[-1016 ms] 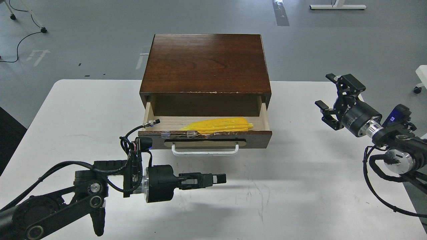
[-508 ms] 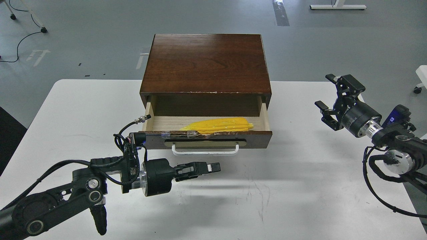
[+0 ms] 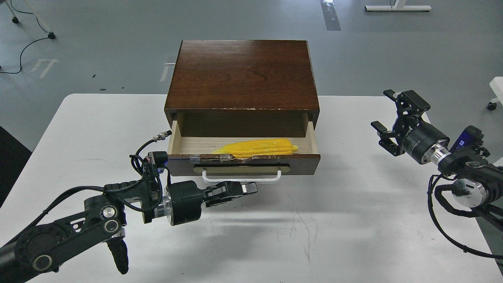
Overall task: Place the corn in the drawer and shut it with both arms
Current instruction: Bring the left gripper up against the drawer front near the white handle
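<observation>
Left jaws (image 3: 245, 188) pinched — right jaws (image 3: 387, 120) spread.

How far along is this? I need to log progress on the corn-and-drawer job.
Done: the corn lies inside the open drawer. In hand: the left gripper, fingers together, sits just below the white handle. Left: pushing the drawer shut; the right gripper hangs open, well off to the side.

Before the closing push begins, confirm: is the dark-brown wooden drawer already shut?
No: the dark-brown wooden drawer stands pulled out, its pale interior open to view with the bright yellow ridged corn cob lying inside.
</observation>
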{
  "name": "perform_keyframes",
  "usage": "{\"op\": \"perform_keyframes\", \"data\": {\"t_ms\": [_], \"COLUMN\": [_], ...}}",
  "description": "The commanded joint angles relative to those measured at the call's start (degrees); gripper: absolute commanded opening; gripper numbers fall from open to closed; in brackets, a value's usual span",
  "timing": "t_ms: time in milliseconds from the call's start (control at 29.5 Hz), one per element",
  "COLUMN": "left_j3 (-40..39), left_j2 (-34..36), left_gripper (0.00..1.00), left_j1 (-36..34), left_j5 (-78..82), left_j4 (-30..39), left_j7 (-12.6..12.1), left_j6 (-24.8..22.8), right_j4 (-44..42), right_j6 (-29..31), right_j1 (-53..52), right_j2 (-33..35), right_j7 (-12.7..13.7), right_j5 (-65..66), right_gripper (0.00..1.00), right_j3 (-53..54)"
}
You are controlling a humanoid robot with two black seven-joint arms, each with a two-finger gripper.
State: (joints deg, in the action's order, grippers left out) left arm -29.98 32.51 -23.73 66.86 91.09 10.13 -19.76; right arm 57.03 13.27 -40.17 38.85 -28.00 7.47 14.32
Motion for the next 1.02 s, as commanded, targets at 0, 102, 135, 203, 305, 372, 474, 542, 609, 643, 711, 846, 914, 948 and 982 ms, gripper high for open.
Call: {"op": "perform_keyframes", "data": {"t_ms": [0, 102, 135, 203, 305, 372, 474, 542, 609, 643, 711, 846, 914, 948, 982], "left_j3": [-0.9, -1.4, -1.4, -1.7, -1.8, -2.4, -2.6, -2.6, -2.7, -2.7, -2.7, -2.7, -3.1, -3.4, -3.6], "left_j2": [-0.1, -0.1, -0.1, -0.1, -0.1, -0.2, -0.3, -0.3, -0.3, -0.3, -0.4, -0.4, -0.5, -0.5, -0.5], "left_gripper": [0.0, 0.0, 0.0, 0.0, 0.0, 0.0, 0.0, 0.0, 0.0, 0.0, 0.0, 0.0, 0.0, 0.0, 0.0], "left_j1": [0.0, 0.0, 0.0, 0.0, 0.0, 0.0, 0.0, -0.1, -0.3, -0.3, -0.4, -0.5, -0.6, -0.6, -0.6], "left_j5": [-0.4, -1.1, -1.2, -1.3, -1.3, -1.3, -1.5, -1.8, -2.5, -2.5, -2.6, -2.6, -2.8, -3.0, -3.1], "left_j4": [-0.3, -0.5, -0.6, -1.1, -1.7, -2.1, -2.9, -3.1, -3.8, -4.1, -4.3, -5.0, -5.4, -5.4, -5.4], "left_j7": [0.0, 0.0, 0.0, 0.0, 0.0, 0.0, 0.0, 0.1, 0.1, 0.1, 0.1, 0.1, 0.1, 0.1, 0.1], "left_j6": [0.0, 0.0, 0.0, 0.0, 0.0, 0.0, 0.0, 0.0, 0.0, 0.0, 0.0, 0.1, 0.0, 0.0, -0.1], "right_j4": [0.0, 0.0, 0.0, 0.1, 0.1, 0.1, 0.0, 0.1, 0.1, 0.1, 0.1, 0.0, 0.0, 0.1, 0.0], "right_j6": [0.0, 0.0, 0.0, 0.0, 0.0, 0.0, 0.0, 0.0, 0.0, 0.0, 0.0, 0.0, 0.0, 0.0, 0.0], "right_j1": [0.1, 0.4, 0.4, 0.4, 0.5, 0.7, 0.9, 0.9, 0.9, 0.9, 0.9, 1.0, 1.2, 1.3, 1.3], "right_j2": [0.0, 0.0, 0.0, 0.0, 0.0, 0.0, -0.2, -0.2, -0.2, -0.2, -0.2, -0.4, -0.4, -0.4, -0.4], "right_j7": [0.0, 0.0, 0.0, 0.0, 0.0, 0.0, 0.0, 0.0, 0.0, 0.0, 0.0, 0.0, 0.0, 0.0, 0.0], "right_j5": [0.0, 0.0, 0.0, 0.0, 0.1, 0.1, 0.2, 0.2, 0.2, 0.2, 0.2, 0.2, 0.2, 0.2, 0.2], "right_gripper": [1.0, 1.0, 1.0, 1.0, 1.0, 1.0, 1.0, 1.0, 1.0, 1.0, 1.0, 1.0, 1.0, 1.0, 1.0], "right_j3": [0.0, 0.0, 0.0, 0.0, 0.0, 0.0, 0.0, 0.0, 0.0, 0.0, 0.0, 0.0, 0.0, 0.0, 0.0]}}
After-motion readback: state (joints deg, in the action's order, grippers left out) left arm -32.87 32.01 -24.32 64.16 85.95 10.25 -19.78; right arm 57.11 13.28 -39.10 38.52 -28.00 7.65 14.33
